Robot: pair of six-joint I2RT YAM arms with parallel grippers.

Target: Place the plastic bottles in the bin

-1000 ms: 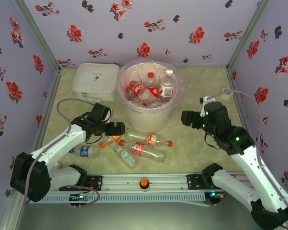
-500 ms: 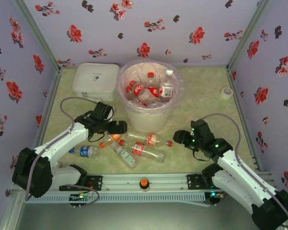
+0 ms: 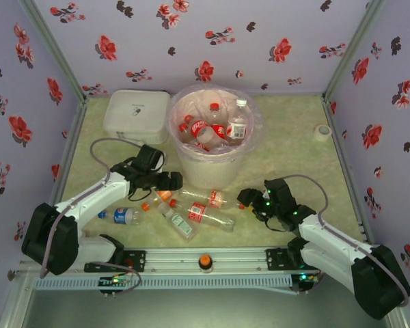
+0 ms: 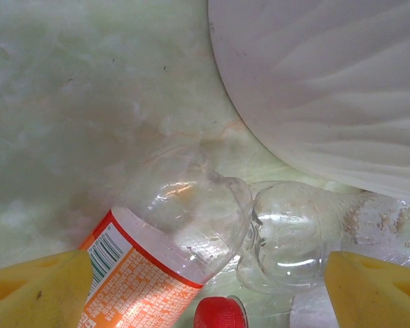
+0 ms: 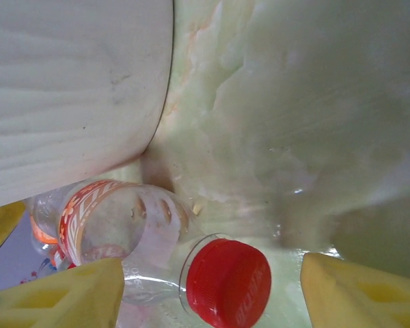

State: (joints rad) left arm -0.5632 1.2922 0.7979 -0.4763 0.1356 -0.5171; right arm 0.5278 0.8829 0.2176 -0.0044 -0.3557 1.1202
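Right gripper lowered among centre-bottom plastic bottles
Jaws apart, it now flanks a red cap; left gripper, also open, barely shifted.

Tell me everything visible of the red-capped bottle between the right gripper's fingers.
A small clear plastic bottle lies on its side on the green table beside the bin's white wall. Its red cap is on and points at the wrist camera; a red-and-white label wraps the far half. The right gripper's yellow fingers stand open either side of the cap, not touching.
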